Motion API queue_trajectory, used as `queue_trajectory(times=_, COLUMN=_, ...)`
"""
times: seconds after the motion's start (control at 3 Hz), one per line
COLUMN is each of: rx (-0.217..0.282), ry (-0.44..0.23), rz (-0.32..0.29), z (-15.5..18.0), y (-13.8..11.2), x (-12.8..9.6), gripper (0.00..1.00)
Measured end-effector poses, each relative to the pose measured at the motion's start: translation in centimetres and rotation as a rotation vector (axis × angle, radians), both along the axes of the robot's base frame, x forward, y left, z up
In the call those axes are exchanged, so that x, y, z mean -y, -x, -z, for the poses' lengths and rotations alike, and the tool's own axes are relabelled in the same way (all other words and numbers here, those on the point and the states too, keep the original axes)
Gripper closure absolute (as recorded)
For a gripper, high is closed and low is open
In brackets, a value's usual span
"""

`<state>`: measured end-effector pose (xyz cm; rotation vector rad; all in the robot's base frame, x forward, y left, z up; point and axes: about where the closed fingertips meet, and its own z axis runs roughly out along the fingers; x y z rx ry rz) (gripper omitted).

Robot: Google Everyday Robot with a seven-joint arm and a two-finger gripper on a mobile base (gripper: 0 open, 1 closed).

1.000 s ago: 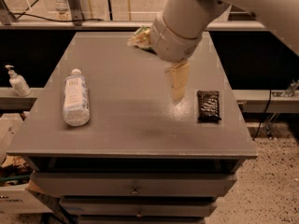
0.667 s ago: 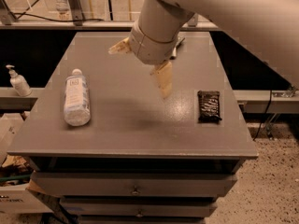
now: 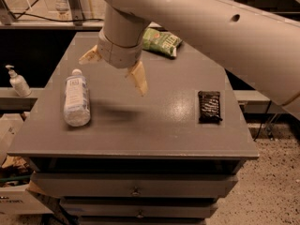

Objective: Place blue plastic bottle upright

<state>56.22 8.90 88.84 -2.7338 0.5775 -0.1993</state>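
The blue plastic bottle (image 3: pixel 76 97) lies on its side at the left of the grey table (image 3: pixel 140 125), white cap pointing away from me. My gripper (image 3: pixel 115 69) hangs above the table's middle, to the right of the bottle and apart from it. Its two tan fingers (image 3: pixel 138 78) are spread wide and hold nothing. The big white arm crosses the top of the view and hides part of the table's far edge.
A green snack bag (image 3: pixel 161 41) lies at the table's far edge, partly behind the arm. A dark snack bar (image 3: pixel 209 106) lies at the right. A small white pump dispenser (image 3: pixel 18 81) stands on a ledge left of the table. Drawers sit below the tabletop.
The arm and gripper have swung left across the table toward the bottle, uncovering the green bag. The bottle and the dark bar have not moved.
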Motion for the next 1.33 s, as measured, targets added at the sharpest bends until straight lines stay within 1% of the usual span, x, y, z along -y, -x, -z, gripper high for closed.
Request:
queue_trajectory(times=0.33, rx=0.01, ry=0.022, rz=-0.081, z=0.6, y=0.1, x=-3.1, gripper=0.0)
queue_trajectory(times=0.67, rx=0.014, ry=0.039, rz=-0.144, z=1.5, y=-0.1, x=-6.1, gripper=0.0)
queue_trajectory(times=1.0, rx=0.036, ry=0.035, rz=-0.199, z=1.7, y=-0.6, x=-9.6, gripper=0.0)
queue_trajectory(times=1.33, rx=0.036, ry=0.035, rz=-0.199, z=1.8, y=-0.6, x=-9.6, gripper=0.0)
